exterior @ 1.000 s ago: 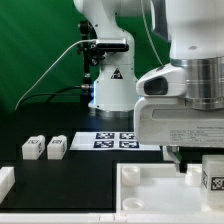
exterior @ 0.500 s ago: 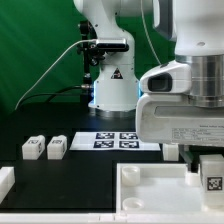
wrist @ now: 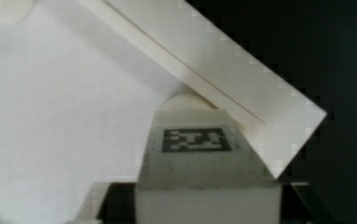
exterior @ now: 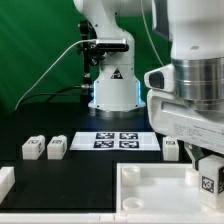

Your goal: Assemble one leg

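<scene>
Since leg (exterior: 209, 181) needs to seat at panel (exterior: 150, 186) corner, jaws clamped on its sides, tag up toward wrist camera. Leg sits over panel rim, counter's near corner, exterior view's right. Contact with panel: can't tell.

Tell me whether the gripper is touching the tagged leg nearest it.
Touching. The wrist view shows the leg wedged between the two fingers of the gripper, with no gap on either side.
</scene>
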Available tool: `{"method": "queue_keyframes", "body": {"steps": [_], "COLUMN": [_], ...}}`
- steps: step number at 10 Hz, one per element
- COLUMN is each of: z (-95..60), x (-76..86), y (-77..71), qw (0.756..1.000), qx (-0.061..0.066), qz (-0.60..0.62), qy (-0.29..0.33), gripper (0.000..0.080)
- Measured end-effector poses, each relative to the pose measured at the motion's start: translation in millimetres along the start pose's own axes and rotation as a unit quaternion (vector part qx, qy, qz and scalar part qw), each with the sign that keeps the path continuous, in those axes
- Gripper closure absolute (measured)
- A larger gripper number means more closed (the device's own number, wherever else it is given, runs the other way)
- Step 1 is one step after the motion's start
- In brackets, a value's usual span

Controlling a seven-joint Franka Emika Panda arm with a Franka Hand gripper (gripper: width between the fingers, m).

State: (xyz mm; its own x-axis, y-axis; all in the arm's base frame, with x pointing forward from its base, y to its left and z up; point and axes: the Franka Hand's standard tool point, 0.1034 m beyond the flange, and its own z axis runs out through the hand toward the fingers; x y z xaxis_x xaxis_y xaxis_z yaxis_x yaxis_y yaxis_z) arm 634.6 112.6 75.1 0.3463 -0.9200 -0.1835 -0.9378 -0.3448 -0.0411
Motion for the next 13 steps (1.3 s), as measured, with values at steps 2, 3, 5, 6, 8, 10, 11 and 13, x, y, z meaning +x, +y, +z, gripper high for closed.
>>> {"method": "queue_keyframes", "body": {"steps": [2, 3, 5, 6, 8, 10, 11, 13], "z": [1.0, 1.1, 1.3, 2.5, 4.1, 4.1, 4.1, 7.3], "x": [-0.1, -0.8, -1.2, -1.9, -2.2, -1.0, -0.1, 1.1], "y": [1.9, 1.0, 1.2, 2.4, 9.3, 9.1, 9.4, 12.2], "qw": [0.987, 0.981, 0.986, 0.991, 0.999, 0.989, 0.982, 0.925], "qx": [0.024, 0.023, 0.023, 0.025, 0.052, 0.051, 0.051, 0.015], "qz": [0.158, 0.188, 0.164, 0.132, -0.008, -0.139, -0.18, -0.378], "qy": [-0.03, -0.032, -0.031, -0.029, -0.002, 0.01, 0.013, 0.038], "gripper": [0.0508, 0.0507, 0.0506, 0.0506, 0.0201, 0.0166, 0.0153, 0.0151]}}
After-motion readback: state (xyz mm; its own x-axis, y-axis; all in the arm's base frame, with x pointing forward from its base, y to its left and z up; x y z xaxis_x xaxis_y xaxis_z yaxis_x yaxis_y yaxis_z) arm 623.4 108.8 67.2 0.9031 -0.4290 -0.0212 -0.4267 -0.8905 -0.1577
